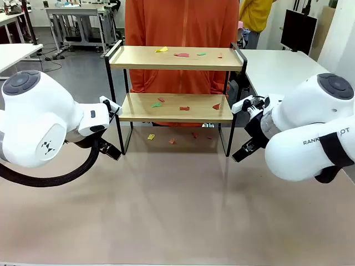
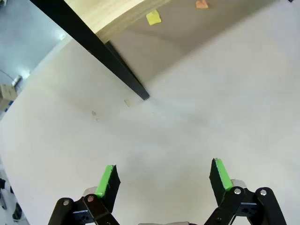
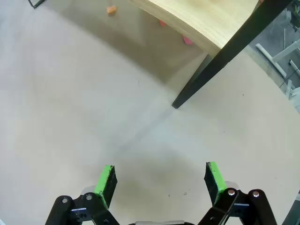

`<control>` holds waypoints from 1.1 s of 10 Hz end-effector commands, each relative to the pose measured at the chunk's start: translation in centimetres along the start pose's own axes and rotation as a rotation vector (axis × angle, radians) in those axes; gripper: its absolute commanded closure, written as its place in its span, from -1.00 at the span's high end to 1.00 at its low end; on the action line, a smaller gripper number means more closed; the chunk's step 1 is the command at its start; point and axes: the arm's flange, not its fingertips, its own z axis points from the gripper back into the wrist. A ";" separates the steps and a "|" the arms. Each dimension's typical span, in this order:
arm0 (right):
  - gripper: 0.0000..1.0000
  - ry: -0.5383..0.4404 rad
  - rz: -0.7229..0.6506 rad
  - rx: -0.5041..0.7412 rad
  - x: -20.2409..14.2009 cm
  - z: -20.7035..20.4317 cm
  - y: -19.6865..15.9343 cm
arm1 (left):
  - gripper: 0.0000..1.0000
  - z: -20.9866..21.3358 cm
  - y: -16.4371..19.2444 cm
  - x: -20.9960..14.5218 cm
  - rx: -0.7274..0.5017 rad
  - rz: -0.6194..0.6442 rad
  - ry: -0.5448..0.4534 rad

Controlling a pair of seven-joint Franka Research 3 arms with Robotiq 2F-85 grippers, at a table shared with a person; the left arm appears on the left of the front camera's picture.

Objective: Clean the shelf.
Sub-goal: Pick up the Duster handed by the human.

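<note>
Here the shelf (image 1: 138, 58) stands at the far middle of the table (image 1: 177, 210), with the feet of its black frame on the tabletop. Small paper scraps lie on the shelf's top board: a yellow scrap (image 1: 161, 49) toward the left rail, then a red one, a green one and another red one toward the right rail. The lower board (image 1: 138, 113) holds more green and red scraps. On the table under the shelf lie a yellow piece (image 1: 150, 136) and a few reddish bits (image 1: 172, 141). Directly behind the shelf stands a person (image 1: 180, 22) in an orange top.

The left gripper (image 2: 163, 165) hangs low over the table, just outside the shelf's front left leg (image 2: 93, 54). Its green-padded fingers are spread wide with nothing between them, and they point toward that leg. The yellow piece shows beyond it, under the board.

The right gripper (image 3: 160, 166) is placed the same way at the shelf's front right leg (image 3: 220, 61). It too is low over the bare table, its fingers parted and empty. An orange bit and a pink bit lie in the shadow beneath the shelf beyond it.
</note>
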 end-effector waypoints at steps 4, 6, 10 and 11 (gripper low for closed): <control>1.00 0.000 0.000 0.000 0.0 0.0 0.0 | 1.00 0.0 0.0 0.0 0.000 0.000 0.000; 1.00 0.000 0.000 0.000 0.0 0.0 0.0 | 1.00 0.0 0.0 0.0 0.000 0.000 0.000; 1.00 0.000 0.001 0.000 0.0 0.0 0.0 | 1.00 0.0 0.0 0.0 0.000 0.000 0.000; 1.00 -0.038 -0.008 -0.001 1.4 2.3 -1.6 | 1.00 2.3 0.1 1.7 -0.056 -0.027 -0.021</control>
